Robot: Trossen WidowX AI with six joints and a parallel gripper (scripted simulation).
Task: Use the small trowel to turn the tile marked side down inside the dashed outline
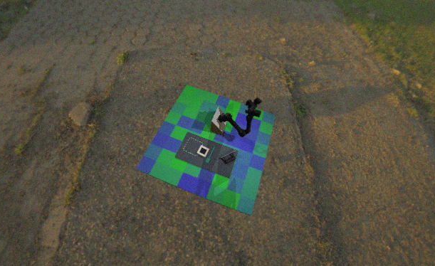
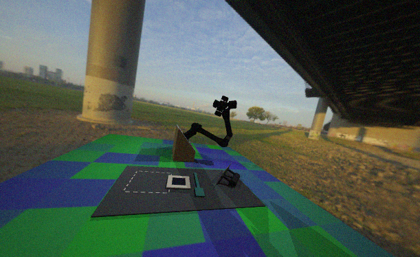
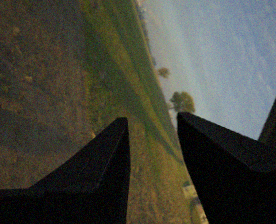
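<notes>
The tile (image 1: 203, 151) (image 2: 178, 181) lies flat on the dark mat (image 1: 223, 171) (image 2: 119, 206), showing a dark square within a white border. It overlaps the right edge of the dashed outline (image 2: 146, 192) and is mostly outside it. The small teal trowel (image 1: 207, 160) (image 2: 199, 192) lies on the mat just right of the tile, not touching it. My gripper (image 1: 254, 104) (image 2: 224, 103) (image 3: 152, 124) is raised high behind the mat, far from both. Its fingers are partly open, with only background between them.
A black wire-like rack (image 1: 227, 156) (image 2: 229, 177) stands on the mat's right part. A brown wedge-shaped block (image 2: 182, 148) with a pale face stands behind the mat, close to the arm's base. The tabletop (image 1: 159, 141) (image 2: 174, 228) has green and blue patches.
</notes>
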